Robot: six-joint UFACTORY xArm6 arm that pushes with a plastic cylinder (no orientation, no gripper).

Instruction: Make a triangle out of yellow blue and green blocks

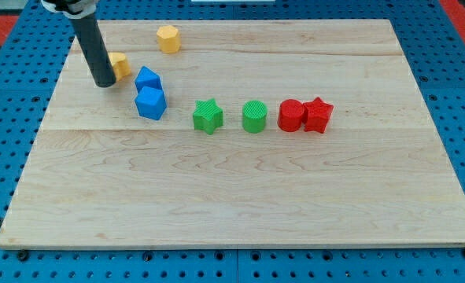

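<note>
My tip (105, 82) is at the view's upper left, touching or just left of a yellow block (120, 64) that it partly hides. A yellow hexagonal block (167, 38) lies near the view's top. Two blue blocks lie right of my tip, one (147, 79) just above the other (151, 103), touching. A green star block (208, 116) and a green cylinder (254, 116) lie in a row at mid-board, apart from each other.
A red cylinder (291, 115) and a red star block (319, 115) touch each other right of the green cylinder. The wooden board (240, 196) rests on a blue pegboard; its left edge is close to my tip.
</note>
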